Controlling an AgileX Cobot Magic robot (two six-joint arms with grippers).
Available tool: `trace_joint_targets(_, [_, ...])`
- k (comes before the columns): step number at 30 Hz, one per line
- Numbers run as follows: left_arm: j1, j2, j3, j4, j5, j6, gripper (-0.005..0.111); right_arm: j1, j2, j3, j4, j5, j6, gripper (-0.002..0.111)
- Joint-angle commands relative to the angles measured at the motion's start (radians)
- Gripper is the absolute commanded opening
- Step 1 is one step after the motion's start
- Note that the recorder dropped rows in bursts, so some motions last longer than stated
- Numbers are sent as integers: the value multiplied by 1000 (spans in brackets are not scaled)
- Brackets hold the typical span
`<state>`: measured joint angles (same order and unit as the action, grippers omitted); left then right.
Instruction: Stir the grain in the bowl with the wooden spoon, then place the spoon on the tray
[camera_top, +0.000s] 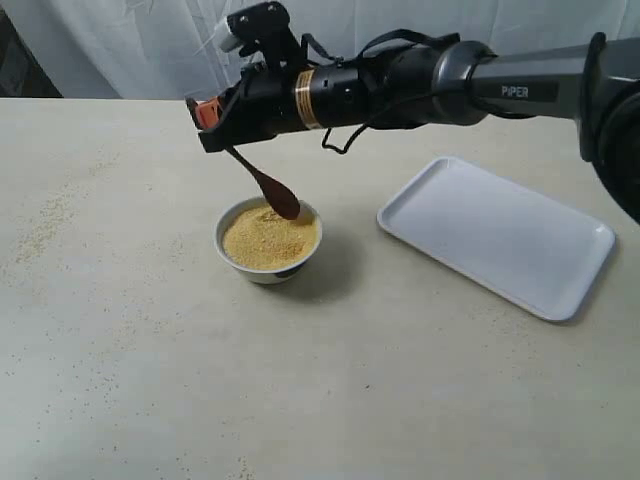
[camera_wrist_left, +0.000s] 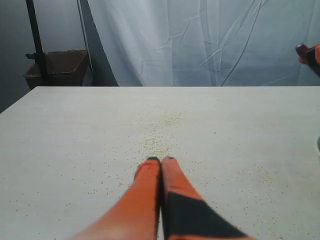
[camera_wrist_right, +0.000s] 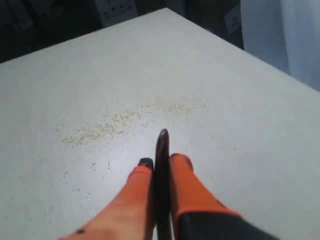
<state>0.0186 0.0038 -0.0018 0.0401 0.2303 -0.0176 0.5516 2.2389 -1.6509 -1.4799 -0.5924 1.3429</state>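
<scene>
A small white bowl (camera_top: 230, 249) stands mid-table, filled with yellow grain (camera_top: 268, 240). The dark wooden spoon (camera_top: 268, 186) slants down from my right gripper (camera_top: 208, 122), its oval head at the bowl's far rim, just above the grain. My right gripper is shut on the spoon's handle (camera_wrist_right: 162, 150), whose end sticks out between the orange fingers (camera_wrist_right: 180, 170). The white tray (camera_top: 497, 233) lies to the right of the bowl. My left gripper (camera_wrist_left: 160, 161) is shut with nothing in it, well above the bare table; it does not show in the exterior view.
Spilled grains (camera_top: 40, 232) are scattered over the table's left part, and show as specks (camera_wrist_left: 159, 131) and a streak (camera_wrist_right: 100, 131) in the wrist views. A white curtain (camera_top: 420, 20) hangs behind the table. A brown bin (camera_wrist_left: 62, 67) stands off the table's far corner.
</scene>
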Motion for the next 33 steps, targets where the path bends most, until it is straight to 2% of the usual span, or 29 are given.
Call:
trace_joint_targets(1, [4,-4,2,1,-5,-2,0,-2,65,-1,-4,-32,5,-1])
trace_joint_targets(5, [4,-4,2,1,-5,-2,0,2,65,-1,-1,-124,42,-1])
trace_joint_targets(10, [4,-4,2,1,-5,-2,0,2,3,-1,7,-100,45,-1])
trace_joint_targets(16, [4,-4,2,1,-5,-2,0,0,-14,-1,7,45,15,-1])
trace_joint_targets(21, [4,-4,2,1,-5,-2,0,7,52,-1,7,33,15,-1])
trace_joint_targets(24, [4,-4,2,1,-5,-2,0,18,61,-1,14,-35,28,-1])
trace_joint_targets(33, [4,-4,2,1,-5,-2,0,20,-49,-1,32,-43,17,-1])
